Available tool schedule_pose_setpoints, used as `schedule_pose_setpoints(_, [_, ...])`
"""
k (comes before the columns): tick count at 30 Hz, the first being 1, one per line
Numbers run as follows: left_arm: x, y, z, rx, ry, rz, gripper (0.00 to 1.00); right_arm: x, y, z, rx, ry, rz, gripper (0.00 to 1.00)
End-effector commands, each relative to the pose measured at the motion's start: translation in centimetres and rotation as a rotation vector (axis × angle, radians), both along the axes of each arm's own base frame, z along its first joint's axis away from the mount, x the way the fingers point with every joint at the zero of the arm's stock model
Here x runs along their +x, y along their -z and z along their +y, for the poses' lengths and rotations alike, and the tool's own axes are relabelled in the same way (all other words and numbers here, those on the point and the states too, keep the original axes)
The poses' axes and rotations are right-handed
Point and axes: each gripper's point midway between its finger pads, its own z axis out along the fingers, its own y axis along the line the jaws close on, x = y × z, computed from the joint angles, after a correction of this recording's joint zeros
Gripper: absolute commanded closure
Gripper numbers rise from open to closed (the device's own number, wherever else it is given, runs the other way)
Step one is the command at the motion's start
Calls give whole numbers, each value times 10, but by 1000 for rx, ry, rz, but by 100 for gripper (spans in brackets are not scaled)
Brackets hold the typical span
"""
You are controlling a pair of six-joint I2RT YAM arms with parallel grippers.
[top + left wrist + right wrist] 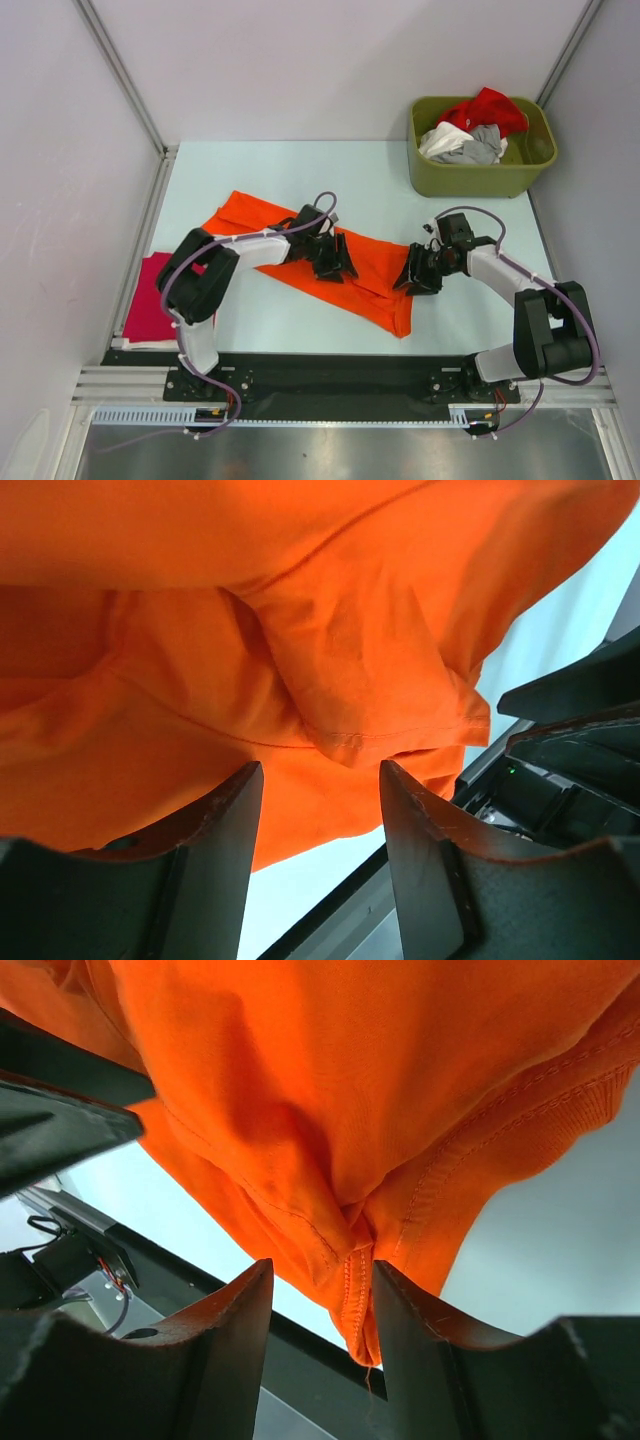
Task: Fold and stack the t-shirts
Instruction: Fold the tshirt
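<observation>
A large orange t-shirt [372, 272] lies stretched diagonally across the pale table, partly bunched. My left gripper [340, 268] sits low over its middle. In the left wrist view the left gripper [320, 780] is open, and the orange cloth [350, 630] with a folded sleeve lies just past the fingertips. My right gripper [408, 280] is at the shirt's right edge. In the right wrist view the right gripper [322, 1268] stands open, and a stitched hem of the orange cloth [350, 1080] lies beyond the fingertips.
A magenta-red t-shirt [150, 300] lies flat at the table's left edge. An olive-green bin [470, 185] at the back right holds a red [490, 108], a white [445, 140] and a grey [485, 148] tee. White walls enclose the table; a black rail runs along the front.
</observation>
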Motion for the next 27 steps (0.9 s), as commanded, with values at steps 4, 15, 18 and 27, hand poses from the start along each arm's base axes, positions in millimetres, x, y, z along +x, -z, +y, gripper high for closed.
schedule_pose_setpoints(4, [-1, -11, -34, -52, 42, 2, 49, 5, 3, 3, 7, -25, -29, 51])
schedule_pose_setpoints(15, [2, -4, -36, -29, 42, 18, 65, 2, 16, 11, 29, -52, 9, 54])
schedule_pose_setpoints(18, [3, -3, -35, -19, 45, 12, 74, 5, 16, 13, 32, -54, 2, 58])
schedule_pose_setpoints(27, [15, -28, -31, 29, 79, -88, 92, 13, -13, 21, 64, -82, -46, 100])
